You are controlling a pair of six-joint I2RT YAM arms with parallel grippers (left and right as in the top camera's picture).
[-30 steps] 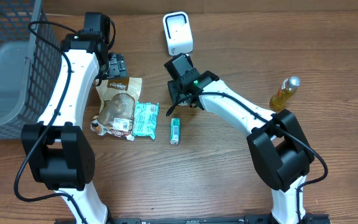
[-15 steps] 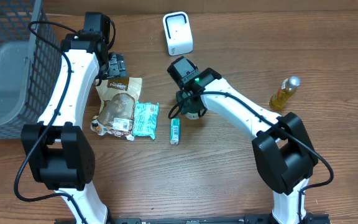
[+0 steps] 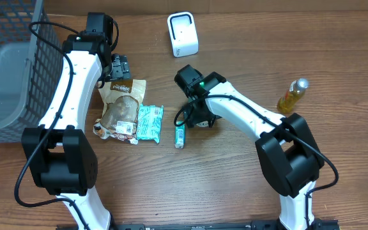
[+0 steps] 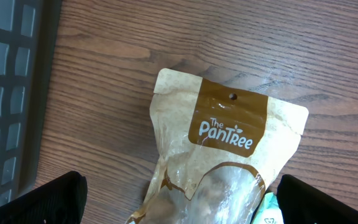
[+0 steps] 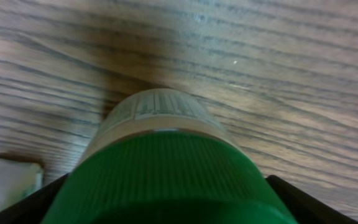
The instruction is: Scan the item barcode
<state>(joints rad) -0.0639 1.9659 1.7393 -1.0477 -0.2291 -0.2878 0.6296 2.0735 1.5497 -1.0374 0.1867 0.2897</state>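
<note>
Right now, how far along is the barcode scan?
Nothing scanned yet: the scanner stands alone, nothing held to it. In hand: right gripper, open, is low over the green-capped tube standing on the table. Remaining: grasp, lift, present its barcode to the scanner. Left gripper hovers open over the snack bag.

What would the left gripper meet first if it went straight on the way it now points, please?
Most likely the brown PanTree pouch, centred ahead of the left gripper's open fingers; depth is unclear.

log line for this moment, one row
left gripper: open, near pouch | right gripper: open, jaws flanking bottle cap | bottle: standing on table
</note>
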